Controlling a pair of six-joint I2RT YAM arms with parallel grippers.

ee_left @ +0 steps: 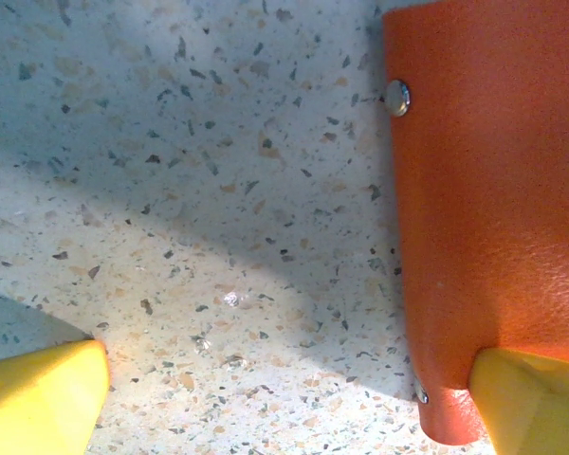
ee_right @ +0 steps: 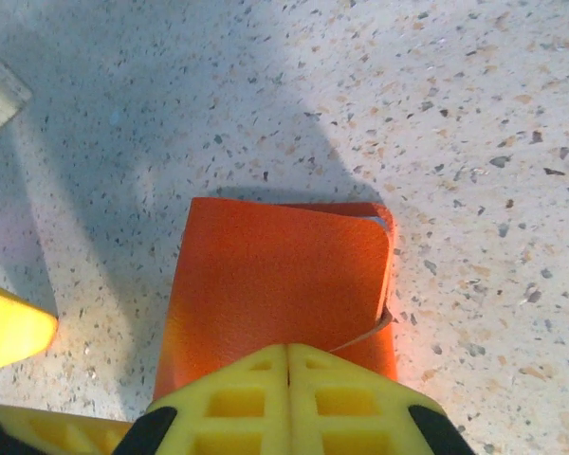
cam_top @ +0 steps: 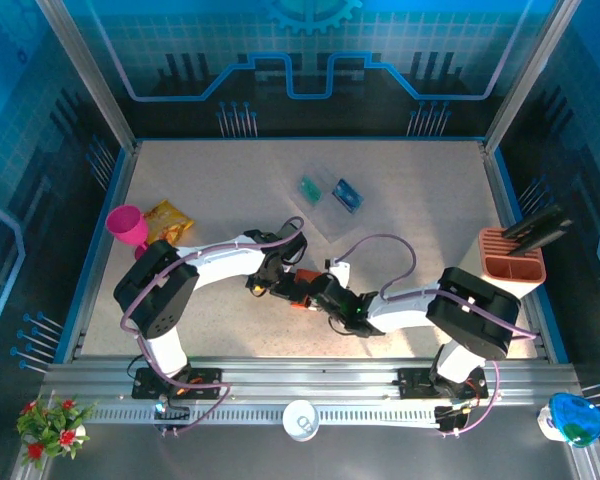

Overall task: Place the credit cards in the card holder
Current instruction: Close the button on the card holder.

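Note:
The orange card holder [cam_top: 300, 298] lies folded on the speckled table between my two grippers. In the right wrist view the card holder [ee_right: 280, 284] has its top flap slightly lifted at the right corner. My right gripper [ee_right: 286, 384] is shut, its tips together over the holder's near edge. In the left wrist view the card holder [ee_left: 493, 209] fills the right side, a snap stud showing. My left gripper [ee_left: 284, 398] is open, with one fingertip [ee_left: 531, 398] against the holder's edge and the other on bare table. Two credit cards, teal [cam_top: 309, 188] and blue [cam_top: 347, 195], lie further back.
A pink cup [cam_top: 128, 225] and a yellow packet [cam_top: 168, 220] sit at the left. An orange-and-white slotted box [cam_top: 512, 262] stands at the right edge. A white cup [cam_top: 300, 418] rests on the front rail.

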